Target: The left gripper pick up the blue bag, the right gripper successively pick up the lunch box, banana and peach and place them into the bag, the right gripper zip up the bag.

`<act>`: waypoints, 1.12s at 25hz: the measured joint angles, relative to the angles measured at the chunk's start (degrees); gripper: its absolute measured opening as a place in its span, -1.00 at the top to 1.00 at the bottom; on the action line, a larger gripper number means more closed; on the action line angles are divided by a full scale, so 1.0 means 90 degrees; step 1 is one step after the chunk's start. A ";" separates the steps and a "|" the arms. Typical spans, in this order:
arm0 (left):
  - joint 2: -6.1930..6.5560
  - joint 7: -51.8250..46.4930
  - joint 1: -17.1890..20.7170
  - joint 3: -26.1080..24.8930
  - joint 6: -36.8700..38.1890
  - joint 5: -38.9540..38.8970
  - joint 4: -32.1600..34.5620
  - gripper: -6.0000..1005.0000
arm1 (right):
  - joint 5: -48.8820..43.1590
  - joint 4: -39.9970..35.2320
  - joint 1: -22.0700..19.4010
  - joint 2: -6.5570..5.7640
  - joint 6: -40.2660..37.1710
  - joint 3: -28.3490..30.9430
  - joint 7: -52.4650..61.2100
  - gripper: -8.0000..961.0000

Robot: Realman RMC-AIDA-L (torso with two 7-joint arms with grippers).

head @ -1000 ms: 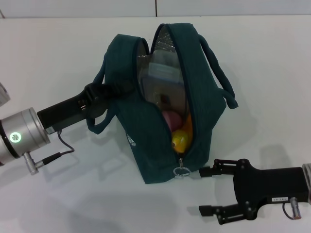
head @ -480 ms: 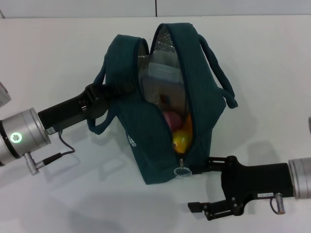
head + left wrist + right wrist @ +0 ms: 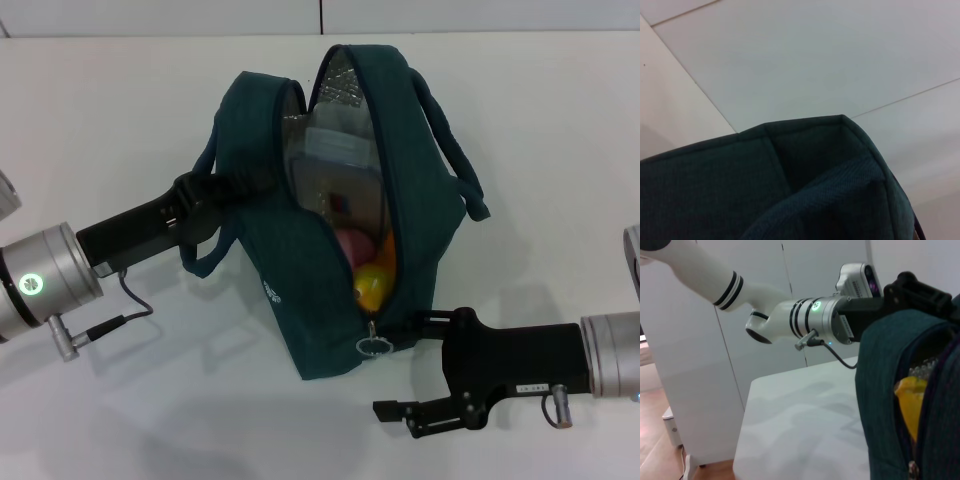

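Teal blue bag [image 3: 330, 270], unzipped, foil-lined

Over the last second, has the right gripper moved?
Yes. The right gripper has slid toward the robot's left, nearing the zipper ring of the blue bag.

Head looks down; wrists close on blue bag [image 3: 350, 230].

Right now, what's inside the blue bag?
Inside the open blue bag you can see the lunch box, the pink peach and the yellow banana. Their lower parts and the bag's bottom are hidden by its sides.
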 joint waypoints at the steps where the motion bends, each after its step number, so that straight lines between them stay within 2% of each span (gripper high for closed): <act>1: 0.0002 0.0000 -0.0001 0.0000 0.0000 0.0000 0.0000 0.92 | 0.0013 -0.0001 0.0010 0.0000 0.0002 0.0000 0.0000 -0.64; 10: 0.0019 0.0003 -0.0042 0.0001 -0.0012 -0.0002 0.0000 0.92 | 0.0033 -0.0005 0.0066 0.0000 0.0097 -0.0004 0.0000 -0.63; 12: 0.0021 0.0003 -0.0042 0.0000 -0.0019 -0.0002 0.0000 0.92 | 0.0078 -0.0005 0.0070 0.0000 0.0103 -0.0005 0.0000 -0.14; 18: 0.0040 0.0003 -0.0047 0.0001 -0.0029 -0.0030 0.0000 0.92 | 0.0178 -0.0005 0.0076 0.0000 0.0153 -0.0010 0.0000 0.30; 28: 0.0051 0.0003 -0.0077 0.0001 -0.0039 -0.0052 0.0000 0.92 | 0.0236 -0.0157 0.0075 0.0000 0.0358 -0.0206 -0.0001 0.44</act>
